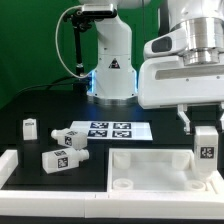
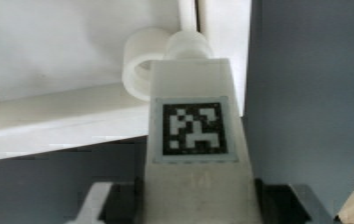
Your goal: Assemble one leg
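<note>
My gripper [image 1: 204, 128] is shut on a white leg [image 1: 205, 148] with a black-and-white tag, holding it upright over the right end of the large white panel [image 1: 140, 166]. In the wrist view the leg [image 2: 195, 140] fills the space between my fingers [image 2: 103, 200], its far end close to a round socket [image 2: 156, 55] on the panel. Three more tagged legs lie on the table in the exterior view: one upright at the left [image 1: 30, 127], and two [image 1: 74, 139] [image 1: 58, 160] near the panel's left end.
The marker board [image 1: 105, 130] lies flat behind the panel. The robot base [image 1: 110, 70] stands at the back. A white raised rim [image 1: 15, 165] runs along the exterior view's left and front.
</note>
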Robot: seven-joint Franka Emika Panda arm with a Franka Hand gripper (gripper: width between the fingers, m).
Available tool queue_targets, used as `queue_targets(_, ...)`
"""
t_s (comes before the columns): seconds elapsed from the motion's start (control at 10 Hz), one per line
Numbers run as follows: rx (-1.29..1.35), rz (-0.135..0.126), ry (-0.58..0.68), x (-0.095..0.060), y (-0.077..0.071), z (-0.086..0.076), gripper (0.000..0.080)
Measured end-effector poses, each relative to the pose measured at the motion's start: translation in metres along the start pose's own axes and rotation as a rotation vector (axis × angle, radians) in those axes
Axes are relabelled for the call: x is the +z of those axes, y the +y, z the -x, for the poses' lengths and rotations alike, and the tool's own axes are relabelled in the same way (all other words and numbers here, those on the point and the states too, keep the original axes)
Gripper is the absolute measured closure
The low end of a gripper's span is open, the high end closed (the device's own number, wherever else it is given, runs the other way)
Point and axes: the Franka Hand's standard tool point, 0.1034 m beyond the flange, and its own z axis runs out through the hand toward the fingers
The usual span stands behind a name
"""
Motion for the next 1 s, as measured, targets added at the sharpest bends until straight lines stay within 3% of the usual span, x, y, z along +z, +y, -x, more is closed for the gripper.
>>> queue_targets(0.5, -0.005, 0.007, 0.021, 0.004, 0.002, 0.002, 0.0514)
queue_targets(1.0, -0.003, 0.021, 0.037, 0.009, 0.014, -0.001, 0.0514)
